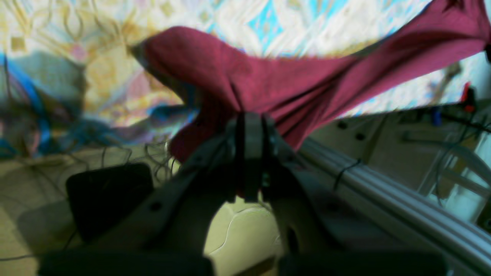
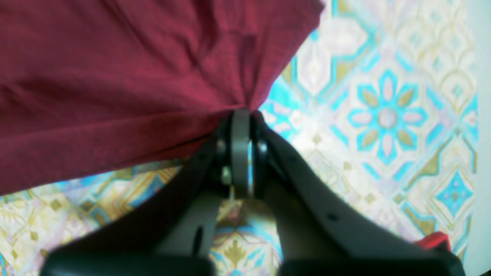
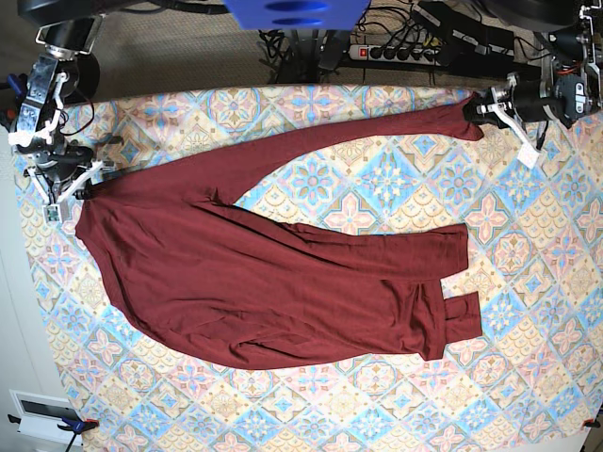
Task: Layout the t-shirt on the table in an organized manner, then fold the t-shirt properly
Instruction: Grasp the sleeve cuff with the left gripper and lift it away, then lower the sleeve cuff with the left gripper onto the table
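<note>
1. I have both arms out at opposite far corners of the table [image 3: 528, 282], each pinching the t-shirt [image 3: 273, 282].
2. Left gripper [image 3: 492, 105] (right side of the base view): jaws clamped together on the end of a long maroon sleeve at the far right edge. In the left wrist view the left gripper [image 1: 249, 119] has cloth bunched right at its tips, with the t-shirt [image 1: 268, 84] running off to the upper right, lifted off the patterned table [image 1: 268, 27].
3. Right gripper [image 3: 71, 184] (left side of the base view): jaws closed on the garment's far left corner. In the right wrist view the right gripper [image 2: 241, 115] has fabric gathered into folds at its tip, the t-shirt [image 2: 115, 76] filling the upper left and the table [image 2: 383, 115] showing to the right.
4. Shirt body lies flat but wrinkled across the middle of the table, widest at left, tapering right.
5. The held sleeve stretches in a taut diagonal from the left body up to the far right.
6. Another folded-over part ends near right of centre, cuff toward the near side.
7. Blue casing [image 3: 297, 11] and a power strip [image 3: 396, 52] sit beyond the far edge.
</note>
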You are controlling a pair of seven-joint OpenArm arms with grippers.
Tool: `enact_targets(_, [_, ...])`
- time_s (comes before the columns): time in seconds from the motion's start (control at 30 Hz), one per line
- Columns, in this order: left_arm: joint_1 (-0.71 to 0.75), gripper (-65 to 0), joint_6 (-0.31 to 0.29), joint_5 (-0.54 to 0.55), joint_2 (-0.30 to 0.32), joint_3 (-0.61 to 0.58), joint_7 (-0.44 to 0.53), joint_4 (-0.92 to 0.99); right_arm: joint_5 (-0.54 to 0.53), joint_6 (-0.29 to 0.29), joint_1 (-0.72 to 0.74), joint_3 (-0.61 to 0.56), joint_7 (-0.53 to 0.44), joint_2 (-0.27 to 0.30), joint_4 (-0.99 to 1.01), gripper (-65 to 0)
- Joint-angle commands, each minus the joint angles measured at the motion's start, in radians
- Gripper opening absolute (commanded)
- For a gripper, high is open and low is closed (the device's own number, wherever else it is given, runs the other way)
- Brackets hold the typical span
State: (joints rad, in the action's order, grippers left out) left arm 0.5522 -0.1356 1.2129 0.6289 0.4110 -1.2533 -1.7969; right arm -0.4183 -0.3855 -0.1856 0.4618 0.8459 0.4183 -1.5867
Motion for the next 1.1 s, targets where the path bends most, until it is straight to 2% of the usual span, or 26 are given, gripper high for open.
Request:
enact_targets(0.0, [0.001,-63.0,-0.003,0.003,0.019,0.007,0.004,-0.011,-0.003,0.006,0.016,0.009,-0.029,0.024,-0.017,-65.0])
enact_targets(0.1, [0.001,-55.7,-0.003,0.003,0.015,0.007,-0.032,-0.011,-0.001,0.006,0.016,0.009,-0.024,0.023,-0.017,-65.0])
enact_targets(0.27, [-0.004,-38.6,-0.003,0.005,0.012,0.042,-0.019,-0.008,0.0,0.006,0.018,0.009,-0.023,0.023,-0.017,-65.0])
enact_targets(0.33, [-0.005,-33.7,-0.003,0.014,-0.037,0.108,0.008,-0.007,0.0,0.006,0.018,0.009,-0.021,0.023,-0.017,-65.0])
enact_targets(0.43, [-0.007,-32.2,-0.003,0.008,-0.099,0.223,0.013,0.016,0.0,0.006,0.018,0.009,-0.021,0.021,-0.017,-65.0])
enact_targets(0.53, [-0.007,-32.3,-0.003,-0.02,-0.091,0.188,0.013,0.007,0.0,0.006,0.018,0.009,-0.021,0.021,-0.017,-65.0])
enact_targets(0.73, [-0.007,-32.3,-0.005,-0.275,0.015,-0.036,0.033,-0.169,0.0,0.006,0.019,0.009,-0.02,0.02,-0.017,-65.0])
enact_targets(0.83, [-0.007,-32.3,-0.005,-0.408,0.069,-0.117,0.099,-0.217,0.0,0.006,0.022,0.007,-0.02,0.02,-0.017,-65.0])
enact_targets(1.0, [-0.007,-32.3,-0.005,-0.505,0.193,-0.311,0.165,-0.222,0.0,0.006,0.022,0.007,-0.02,0.02,-0.017,-65.0])
enact_targets(1.07, [-0.007,-32.3,-0.003,-0.548,0.216,-0.36,0.212,-0.218,0.0,0.006,0.022,0.007,-0.02,0.02,-0.016,-65.0])
